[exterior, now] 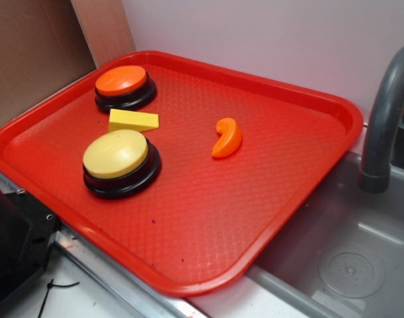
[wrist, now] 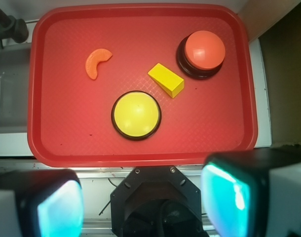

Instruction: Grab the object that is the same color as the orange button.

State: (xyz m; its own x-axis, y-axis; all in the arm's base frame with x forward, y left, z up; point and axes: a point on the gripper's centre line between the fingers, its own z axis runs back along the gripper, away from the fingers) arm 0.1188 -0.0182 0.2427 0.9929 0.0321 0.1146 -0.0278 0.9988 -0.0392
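The small glossy orange crescent [exterior: 227, 137] lies on the red tray [exterior: 301, 99], right of centre; in the wrist view it [wrist: 97, 62] lies at the tray's upper left. The orange button [exterior: 122, 85] on its black base stands at the tray's far left corner; in the wrist view it [wrist: 204, 51] is at the upper right. My gripper [wrist: 145, 200] is open and empty, high above the tray's near edge, far from the crescent. Its two fingers [wrist: 59, 207] frame the bottom of the wrist view. The gripper does not show in the exterior view.
A pale yellow domed button [exterior: 119, 161] on a black base and a yellow wedge block [exterior: 133, 120] sit on the tray's left half. A grey faucet [exterior: 386, 119] and a sink [exterior: 348, 258] lie to the right. The robot's black base [wrist: 155, 202] is below the tray's edge.
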